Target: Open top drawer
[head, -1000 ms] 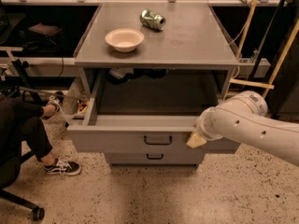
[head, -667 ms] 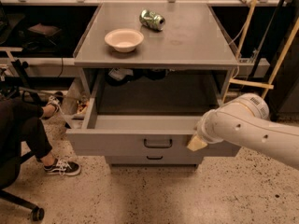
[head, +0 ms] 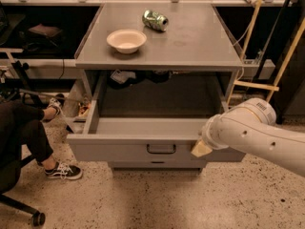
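We should pull the well-open drawer (head: 114,149) straight along its rails, the end effector (head: 201,148) low right by its front, its grip we cannot tell.

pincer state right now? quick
Pincer: state cannot be told; it is at the front of the pulled-out top drawer, right of its handle.

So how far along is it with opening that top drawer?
Mostly done: the top drawer stands pulled well out of the cabinet, its inside in view. In hand: the pincer is at the drawer front's right end, right of the black handle. Left: probably only backing the arm away.
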Robot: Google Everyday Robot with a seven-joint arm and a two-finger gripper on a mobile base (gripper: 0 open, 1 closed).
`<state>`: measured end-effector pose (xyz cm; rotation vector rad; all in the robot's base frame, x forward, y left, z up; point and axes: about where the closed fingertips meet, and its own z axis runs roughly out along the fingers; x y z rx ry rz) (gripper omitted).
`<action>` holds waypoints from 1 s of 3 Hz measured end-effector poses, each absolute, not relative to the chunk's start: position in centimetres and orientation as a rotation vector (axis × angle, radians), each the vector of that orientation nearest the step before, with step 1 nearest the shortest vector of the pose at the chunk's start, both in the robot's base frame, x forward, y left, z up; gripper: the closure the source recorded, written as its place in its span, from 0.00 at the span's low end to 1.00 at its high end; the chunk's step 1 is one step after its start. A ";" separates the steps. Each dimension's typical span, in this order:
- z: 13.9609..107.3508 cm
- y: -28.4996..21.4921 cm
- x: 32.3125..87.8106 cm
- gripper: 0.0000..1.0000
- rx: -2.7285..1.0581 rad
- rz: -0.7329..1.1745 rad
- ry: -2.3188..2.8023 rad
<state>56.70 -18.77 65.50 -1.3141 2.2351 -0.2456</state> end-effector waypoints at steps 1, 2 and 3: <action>65.7 -18.6 56.7 1.00 -1.314 -0.246 2.235; 65.5 -18.8 55.9 1.00 -1.303 -0.246 2.243; 65.7 -18.7 55.9 1.00 -1.303 -0.246 2.243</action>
